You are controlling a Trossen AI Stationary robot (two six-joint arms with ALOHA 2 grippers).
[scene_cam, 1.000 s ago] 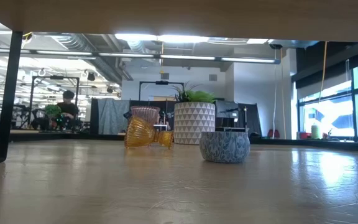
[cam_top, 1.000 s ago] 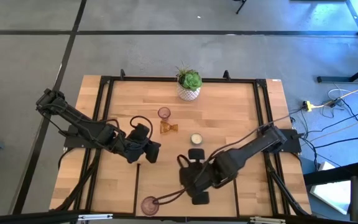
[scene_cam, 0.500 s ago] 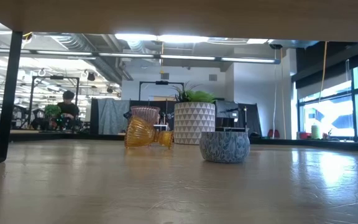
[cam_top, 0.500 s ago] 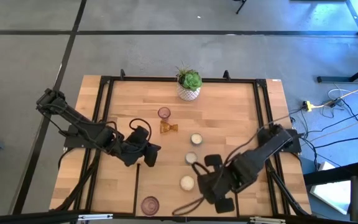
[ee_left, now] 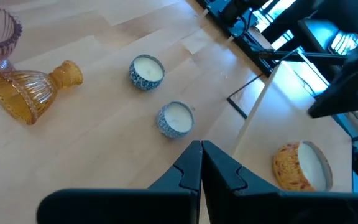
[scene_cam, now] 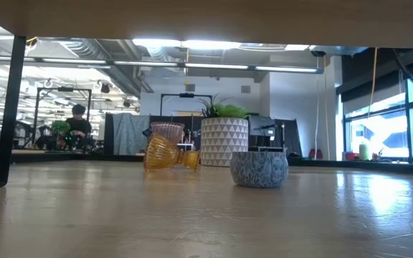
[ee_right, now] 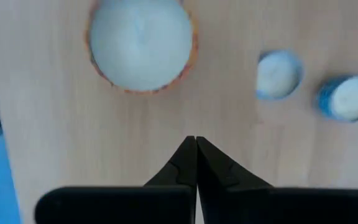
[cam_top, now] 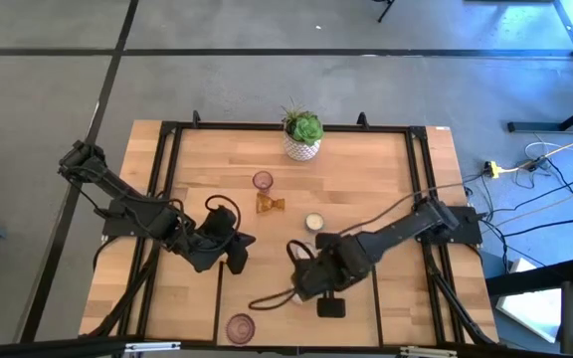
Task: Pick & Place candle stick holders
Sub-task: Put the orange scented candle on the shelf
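The wooden worktop point(cam_top: 366, 169) carries everything, and the green plant in its white patterned pot point(cam_top: 302, 136) at the middle of the far edge serves as the landmark.

The right arm reaches in from the side of the worktop and ends well in front of the pot, toward the near edge. Its tool point(ee_right: 196, 144) is closed, the two dark fingers pressed tip to tip with nothing between them, hanging over bare wood. In its wrist view a cream-white holder with an orange-patterned rim point(ee_right: 142, 45) lies just ahead of the fingertips, apart from them, and two smaller blue-patterned holders point(ee_right: 278, 74) point(ee_right: 349, 98) sit off to one side.

The left arm comes in from the opposite side and stops in front of the pot, left of the right arm. Its tool point(ee_left: 201, 149) is likewise closed and empty.

The candle stick holders: a purplish-pink glass one point(cam_top: 263, 181) stands upright a little in front of the pot and slightly to its left. Just beside it, on the side away from the pot, the amber glass holder point(cam_top: 270, 204) lies tipped on its side. Farther from the pot, a blue-patterned cream-white holder point(cam_top: 314, 222) stands between the amber one and the right arm. A second purplish-pink glass holder point(cam_top: 239, 326) sits at the near edge, well apart from the pot.

In the low view, the amber holder point(scene_cam: 160, 153) lies left of the pot point(scene_cam: 224, 142), and a patterned holder point(scene_cam: 259, 168) stands in front of it.
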